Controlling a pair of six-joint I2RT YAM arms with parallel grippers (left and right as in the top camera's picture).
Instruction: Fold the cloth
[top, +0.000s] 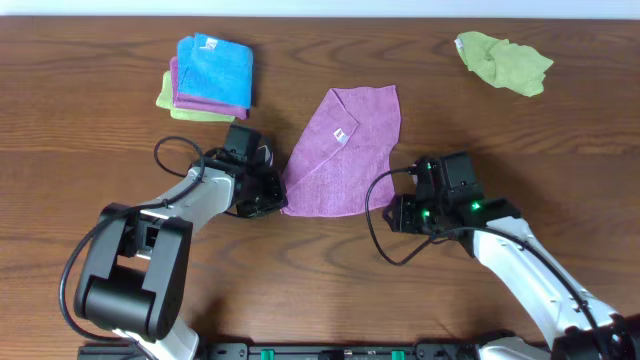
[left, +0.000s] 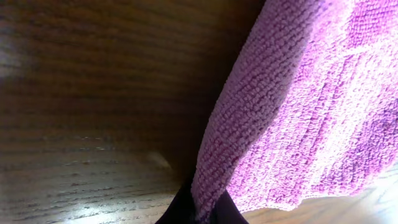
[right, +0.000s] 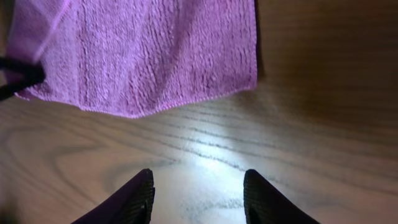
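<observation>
1. The cloth (top: 345, 150): purple microfibre with a looped, nubby pile. It lies mid-table between the two grippers, mostly flat, in a skewed four-sided outline. Its stitched hem is clear in the right wrist view (right: 143, 56).
2. White tag (top: 341, 135): small, face-up on the upper half of the cloth.
3. Left gripper (top: 272, 195): at the cloth's lower-left corner. In the wrist view its dark fingers (left: 227, 211) are closed tight on the cloth's edge (left: 292, 112). The edge runs up from the pinch as a thick rolled fold and casts a shadow on the wood.
4. Right gripper (top: 395, 210): just beside the cloth's lower-right edge, not touching it. The wrist view shows it (right: 199, 199) part open and holding nothing, bare wood between the tips and the cloth's hem ahead of them.
5. Table (top: 560, 150): dark brown wood-grain top with a smooth, slightly glossy finish. A bright glare patch sits under the right wrist camera.
6. Stack (top: 205, 85): at top-left, well apart from the cloth. Squarely folded cloths, with a blue cloth (top: 215, 62) on top, a purple edge under it and a lime-green edge at the bottom.
7. Crumpled green cloth (top: 503, 62): lime, bunched up, at top-right near the far edge.
8. Black base rail (top: 330, 350): runs along the near edge. Both arms are white with black joints, and black cables loop off them.
</observation>
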